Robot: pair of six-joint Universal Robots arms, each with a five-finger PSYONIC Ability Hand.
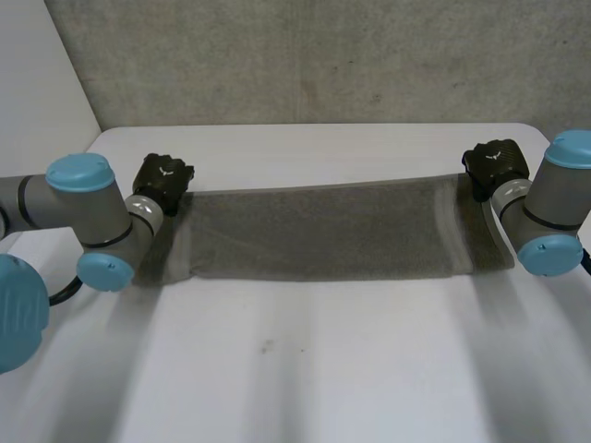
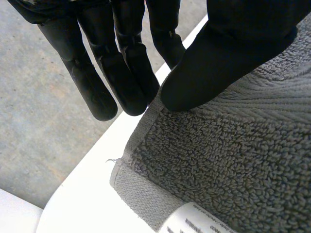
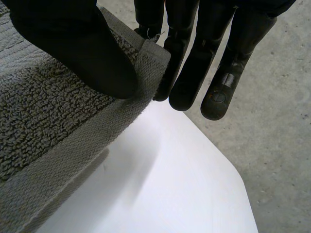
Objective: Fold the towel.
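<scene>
A grey towel [image 1: 319, 231] is stretched in a long band across the white table [image 1: 305, 369], between my two hands. My left hand [image 1: 164, 180] holds its far left corner: the thumb [image 2: 228, 53] presses on top of the towel [image 2: 233, 160] and the straight fingers [image 2: 121, 73] lie under the edge. A white label [image 2: 194, 221] shows at that corner. My right hand [image 1: 494, 166] pinches the far right corner the same way, thumb [image 3: 73, 43] above the towel [image 3: 43, 126], fingers [image 3: 194, 63] behind it. That corner hangs a little above the table [image 3: 160, 184].
The table's far edge [image 1: 314, 126] runs just behind the towel, with concrete floor [image 1: 323, 55] beyond it. Its rounded far corners lie close to both hands. A white panel [image 1: 37, 74] stands at the far left. Bare tabletop stretches in front of the towel.
</scene>
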